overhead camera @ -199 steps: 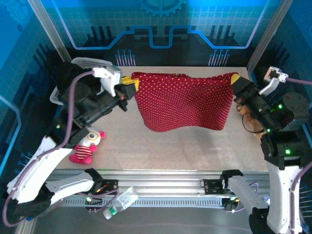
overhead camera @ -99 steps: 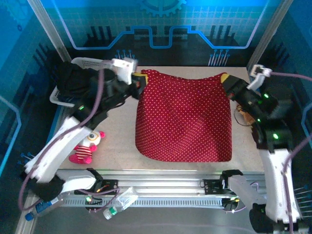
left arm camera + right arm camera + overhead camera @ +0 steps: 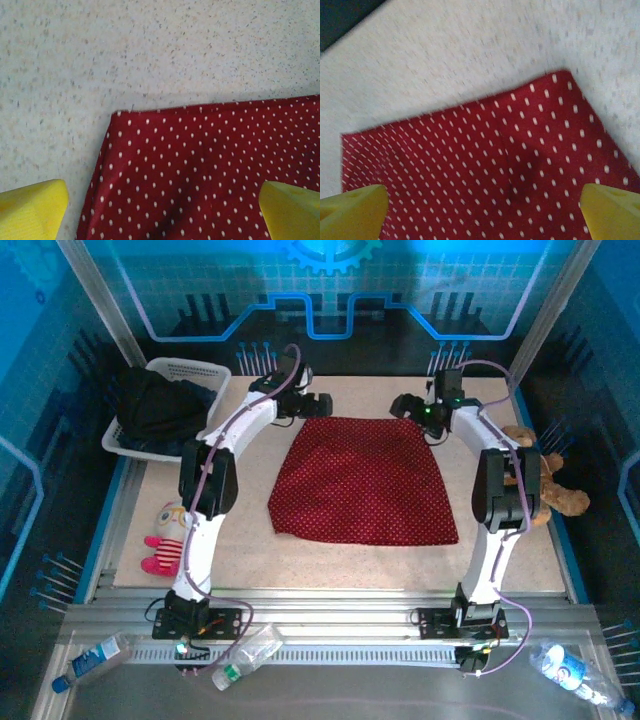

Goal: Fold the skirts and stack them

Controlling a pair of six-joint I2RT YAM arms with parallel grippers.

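Bearing red skirt [image 3: 362,480], speckled table [image 3: 250,560] (blue walls [image 3: 30,360])

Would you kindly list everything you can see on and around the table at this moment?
red skirt: one, red with white dots, spread flat mid-table.
basket: one, white, far left corner of the table.
dark clothes: a pile, black and dark blue, inside the basket; how many pieces cannot be told.
plush toy: one, pink and white, left edge of the table.
teddy bear: one, brown, right edge of the table.
plastic bottles: three, clear, below the table's near edge, two left and one right.
table: one, speckled beige.
left gripper: one, yellow fingertips, open over the skirt's far left corner.
right gripper: one, yellow fingertips, open over the skirt's far right corner.
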